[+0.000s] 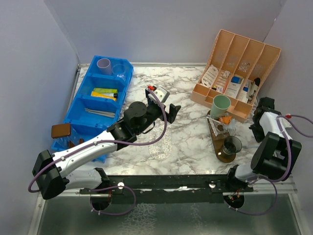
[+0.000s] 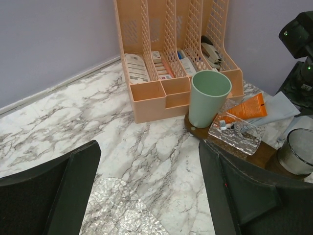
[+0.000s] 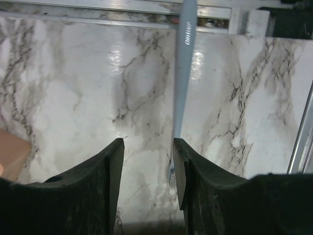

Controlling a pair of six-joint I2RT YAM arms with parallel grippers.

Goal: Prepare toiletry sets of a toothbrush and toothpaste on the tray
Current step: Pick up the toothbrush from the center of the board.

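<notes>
Leftward, finds the left claw [image 2: 146, 156] spread wide and empty over the veined marble bench [image 2: 146, 132], facing the smooth mint green cup [image 2: 209, 98] on the dark wooden tray [image 2: 266, 151], glossy orange tube [image 2: 248, 108] beside it. Farther right, shows the right claw [image 3: 148, 147] half spread, clamping nothing yet; slim grey toothbrush [image 3: 183, 73] off the tray, between the matte pads [image 3: 110, 171], hugging one, long axis straight ahead. Favours the right arm.

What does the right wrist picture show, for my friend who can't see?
A thin grey-blue toothbrush runs up the picture beside one of the right gripper's two black fingers, which stand apart. Underneath is a white marble table.
</notes>
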